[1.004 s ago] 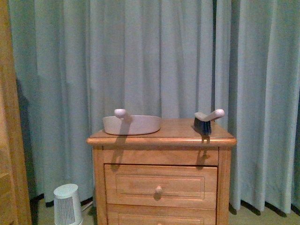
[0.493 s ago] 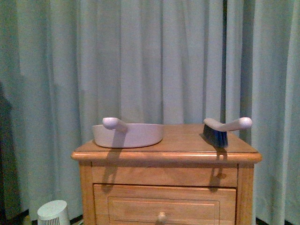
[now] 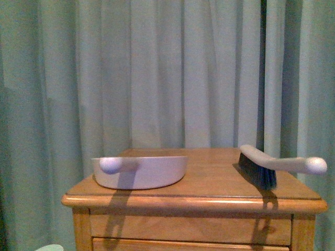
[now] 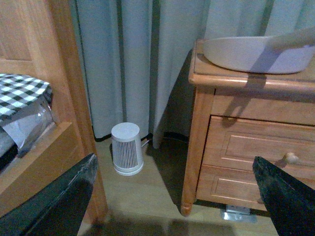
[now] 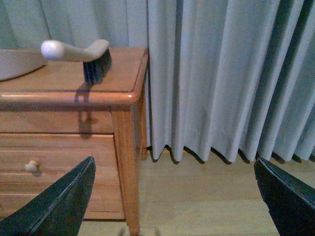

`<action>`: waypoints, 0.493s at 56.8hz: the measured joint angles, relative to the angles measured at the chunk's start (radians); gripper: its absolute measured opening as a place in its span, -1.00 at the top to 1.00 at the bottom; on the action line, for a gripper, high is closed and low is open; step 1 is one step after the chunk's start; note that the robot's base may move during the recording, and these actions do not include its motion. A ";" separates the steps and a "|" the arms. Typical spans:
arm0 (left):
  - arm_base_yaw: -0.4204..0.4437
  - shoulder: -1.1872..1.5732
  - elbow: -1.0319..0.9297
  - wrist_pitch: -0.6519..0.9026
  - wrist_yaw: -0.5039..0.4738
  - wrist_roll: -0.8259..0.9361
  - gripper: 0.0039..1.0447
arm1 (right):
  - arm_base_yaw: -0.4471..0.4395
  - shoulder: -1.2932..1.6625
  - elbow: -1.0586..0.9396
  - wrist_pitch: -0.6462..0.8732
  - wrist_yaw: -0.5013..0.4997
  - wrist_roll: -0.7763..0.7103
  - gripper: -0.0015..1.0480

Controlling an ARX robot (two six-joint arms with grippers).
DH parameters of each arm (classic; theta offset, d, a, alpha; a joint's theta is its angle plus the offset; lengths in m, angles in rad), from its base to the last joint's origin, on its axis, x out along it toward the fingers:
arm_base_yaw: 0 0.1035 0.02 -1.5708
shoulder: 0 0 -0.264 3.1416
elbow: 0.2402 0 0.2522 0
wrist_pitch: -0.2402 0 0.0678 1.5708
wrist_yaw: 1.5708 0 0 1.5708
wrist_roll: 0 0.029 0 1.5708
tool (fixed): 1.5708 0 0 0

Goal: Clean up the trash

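No wad of white paper shows in any view; the trash is out of view. A beige dustpan (image 3: 141,171) sits on the left of a wooden nightstand (image 3: 193,201); it also shows in the left wrist view (image 4: 256,53). A hand brush (image 3: 272,164) with a beige handle and dark bristles lies on the right; it also shows in the right wrist view (image 5: 83,55). My left gripper (image 4: 179,196) is open and empty, low by the nightstand's left front leg. My right gripper (image 5: 177,196) is open and empty, low beside the nightstand's right side. Neither arm shows in the front view.
Pale blue curtains (image 3: 167,73) hang behind the nightstand. A small white ribbed canister (image 4: 127,149) stands on the floor left of it. A wooden bed frame (image 4: 64,98) with a black-and-white checked pillow (image 4: 22,91) is further left. Bare wood floor (image 5: 206,196) lies right of the nightstand.
The front view has closed in on the nightstand and dropped lower: the dustpan and brush look larger and the drawers and white canister have slid partly out of the frame.
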 joint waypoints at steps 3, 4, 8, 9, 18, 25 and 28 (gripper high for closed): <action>0.000 0.000 0.000 0.000 0.000 0.000 -0.86 | 0.000 0.000 0.000 0.000 0.000 0.000 -0.86; 0.000 0.000 0.000 0.000 0.000 0.000 -0.86 | 0.000 0.000 0.000 0.000 0.000 0.000 -0.86; 0.000 0.000 0.000 0.000 0.001 0.000 -0.86 | 0.000 0.000 0.000 0.000 0.000 0.000 -0.86; 0.000 0.000 0.000 0.000 0.000 0.000 -0.86 | 0.000 0.000 0.000 0.000 0.000 0.000 -0.86; 0.000 0.000 0.000 0.000 0.000 0.000 -0.86 | 0.000 0.000 0.000 0.000 0.000 0.000 -0.86; 0.017 0.028 0.022 -0.061 0.079 -0.032 -0.86 | 0.000 0.000 0.000 0.000 0.001 0.000 -0.86; 0.027 0.138 0.066 -0.114 0.163 -0.080 -0.86 | 0.000 0.000 0.000 0.000 0.000 0.000 -0.86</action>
